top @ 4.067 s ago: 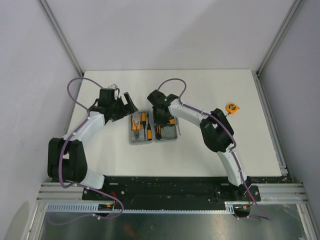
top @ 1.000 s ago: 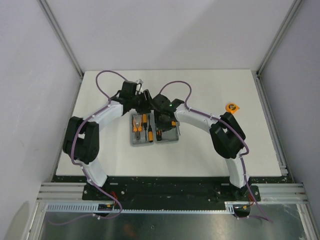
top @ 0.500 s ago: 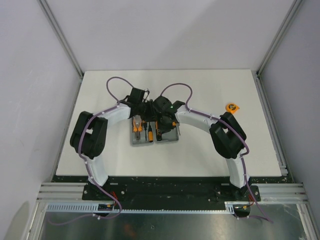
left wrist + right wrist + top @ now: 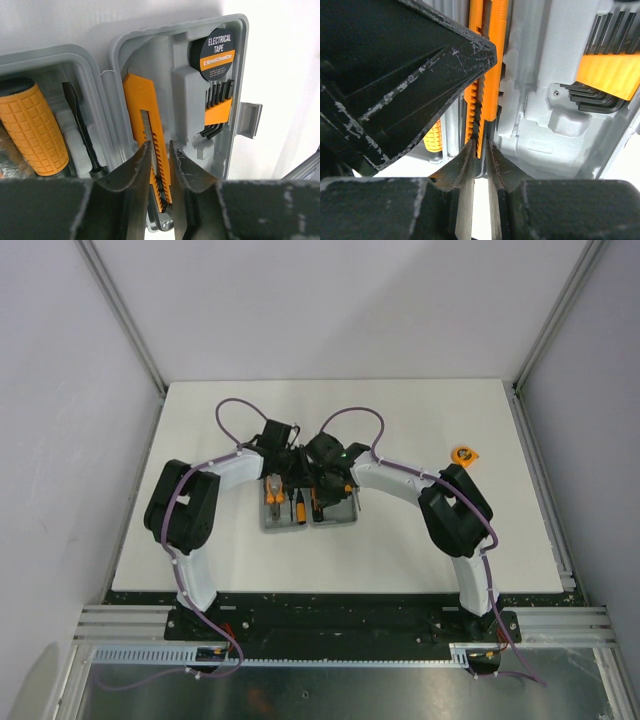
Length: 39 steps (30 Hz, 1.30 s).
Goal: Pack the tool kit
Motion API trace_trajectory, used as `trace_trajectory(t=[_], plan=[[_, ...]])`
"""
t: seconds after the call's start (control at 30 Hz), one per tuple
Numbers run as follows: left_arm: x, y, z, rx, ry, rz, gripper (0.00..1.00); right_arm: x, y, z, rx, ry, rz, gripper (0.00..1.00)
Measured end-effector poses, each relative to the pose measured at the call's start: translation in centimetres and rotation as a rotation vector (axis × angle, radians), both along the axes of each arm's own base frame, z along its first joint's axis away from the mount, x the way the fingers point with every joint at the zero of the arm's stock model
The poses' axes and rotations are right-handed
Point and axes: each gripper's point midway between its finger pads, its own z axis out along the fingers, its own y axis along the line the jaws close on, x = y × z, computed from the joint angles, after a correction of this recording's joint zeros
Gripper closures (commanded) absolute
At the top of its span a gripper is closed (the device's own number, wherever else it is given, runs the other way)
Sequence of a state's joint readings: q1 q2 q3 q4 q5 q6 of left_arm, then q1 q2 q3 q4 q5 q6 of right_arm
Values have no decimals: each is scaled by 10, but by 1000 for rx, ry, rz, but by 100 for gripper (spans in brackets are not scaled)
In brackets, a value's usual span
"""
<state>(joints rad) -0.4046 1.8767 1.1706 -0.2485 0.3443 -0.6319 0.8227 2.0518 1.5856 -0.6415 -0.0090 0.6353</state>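
Left gripper (image 4: 159, 150) straddles the orange knife (image 4: 142, 107), fingers narrowly apart; whether they clamp it is unclear. The knife lies along its slot in the open grey case (image 4: 340, 517) at mid-table. Right gripper (image 4: 480, 149) pinches the knife's end, probably to seat it. Tape measure (image 4: 463, 454) lies well apart, unpacked.

Plain grey case (image 4: 116, 60). Orange utility knife (image 4: 137, 95), grey strip and black teeth down its middle. Orange screwdriver handle (image 4: 32, 130), waffle-gridded, black cap. Black electrical tape (image 4: 218, 47), white lettering, orange band. Black hex keys (image 4: 218, 90) in an orange holder (image 4: 218, 111). My left claw (image 4: 159, 146) dark, flecked with pale scuffs. White counter (image 4: 420, 530).
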Motion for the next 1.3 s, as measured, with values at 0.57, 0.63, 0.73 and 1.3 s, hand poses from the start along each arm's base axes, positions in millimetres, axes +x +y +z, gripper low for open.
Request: trace_trajectory(t=[0.57,0.63,0.73,1.3], plan=[[3,4,5,17,-25,10,58,11,-2,4,-19,-51,3,52],[7,8,9,30,-43,22,54,15,-1,7,-18,-69,-3,48],[10,14,21,45,-81,36,51,18,-2,17,-1,-109,-7,41],[15,18,82,25,-239,43,46,-26,-7,16,52,-118,274,36]])
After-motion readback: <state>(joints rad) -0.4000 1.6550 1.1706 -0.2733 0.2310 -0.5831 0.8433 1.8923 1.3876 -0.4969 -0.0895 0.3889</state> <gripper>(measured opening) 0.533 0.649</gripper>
